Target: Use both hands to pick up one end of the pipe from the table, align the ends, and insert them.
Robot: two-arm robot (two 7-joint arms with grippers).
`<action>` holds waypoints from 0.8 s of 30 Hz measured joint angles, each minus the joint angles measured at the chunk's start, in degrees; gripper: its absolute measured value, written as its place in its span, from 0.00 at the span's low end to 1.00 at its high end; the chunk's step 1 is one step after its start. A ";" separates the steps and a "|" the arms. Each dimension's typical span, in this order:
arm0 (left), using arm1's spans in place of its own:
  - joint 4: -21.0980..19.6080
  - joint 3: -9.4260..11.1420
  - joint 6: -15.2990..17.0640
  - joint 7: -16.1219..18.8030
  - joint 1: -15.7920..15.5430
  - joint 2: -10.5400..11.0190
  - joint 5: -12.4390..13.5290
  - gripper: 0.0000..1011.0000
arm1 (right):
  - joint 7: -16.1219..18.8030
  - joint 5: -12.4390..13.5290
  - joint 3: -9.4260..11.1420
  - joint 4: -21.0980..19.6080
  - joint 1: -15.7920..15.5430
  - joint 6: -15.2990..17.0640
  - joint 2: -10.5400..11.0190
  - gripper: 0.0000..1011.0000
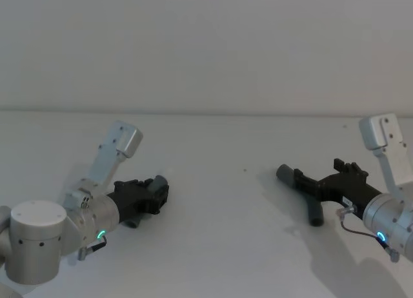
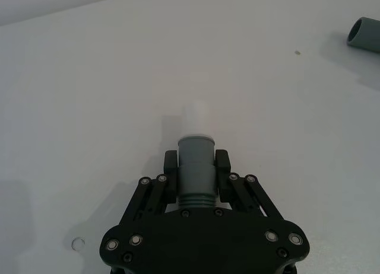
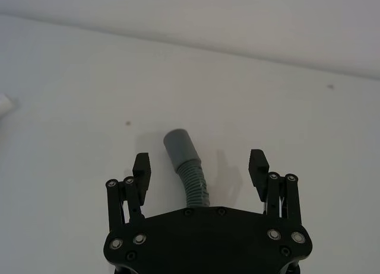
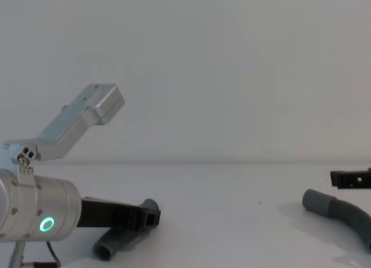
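Observation:
My left gripper [image 2: 196, 162] is shut on the smooth cuff of one dark grey ribbed pipe piece [image 2: 196, 161], whose pale whitish tip [image 2: 196, 117] sticks out past the fingers. In the head view this gripper [image 1: 158, 189] is at the left of the white table [image 1: 219, 149]. From the chest, the held piece [image 4: 119, 242] slopes down behind the gripper [image 4: 149, 217] toward the table. At the right lies the curved pipe piece [image 1: 311, 198]. My right gripper [image 3: 200, 163] stands open, with a finger on each side of it. Its cuff [image 3: 180, 146] reaches beyond the fingertips.
The white table stretches wide between the two arms, with a plain wall behind. The curved piece's cuff [image 2: 363, 34] shows far off from the left wrist. One right finger [image 4: 351, 178] pokes in above the curved piece [image 4: 339, 213] at the chest view's right edge.

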 joint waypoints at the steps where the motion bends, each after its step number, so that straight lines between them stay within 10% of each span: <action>1: 0.00 0.00 0.00 0.00 0.00 0.00 0.00 0.35 | 0.04 0.01 0.04 0.24 0.03 0.31 -0.10 0.99; 24: 0.00 0.00 0.00 0.00 0.00 0.00 0.00 0.35 | 0.38 -0.89 0.38 4.32 0.08 0.82 -1.25 0.99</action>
